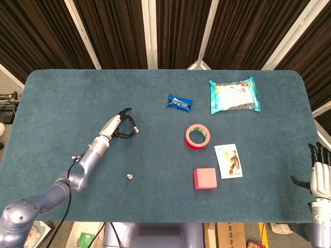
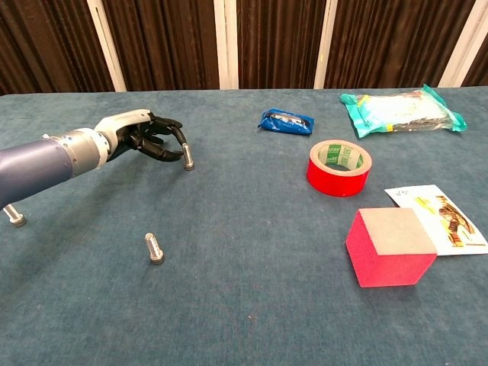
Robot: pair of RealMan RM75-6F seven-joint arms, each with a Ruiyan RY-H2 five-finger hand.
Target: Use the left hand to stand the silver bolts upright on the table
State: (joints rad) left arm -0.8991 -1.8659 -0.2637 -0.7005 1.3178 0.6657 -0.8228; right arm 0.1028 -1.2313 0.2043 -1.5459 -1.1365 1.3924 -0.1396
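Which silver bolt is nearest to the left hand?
The bolt right at the left hand's fingertips; the other two stand nearer the table's front edge.

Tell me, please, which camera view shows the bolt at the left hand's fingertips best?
The chest view: the bolt shows side-on, upright on the table, at the left hand. The head view shows it only as a tiny silver speck from above.

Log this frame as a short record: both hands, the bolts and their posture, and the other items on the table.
left hand: fingers around the top of an upright bolt
right hand: at the table's right edge, holding nothing
other bolts: near bolt upright; left bolt upright
other items: red tape roll, red block, blue packet, wipes pack, card
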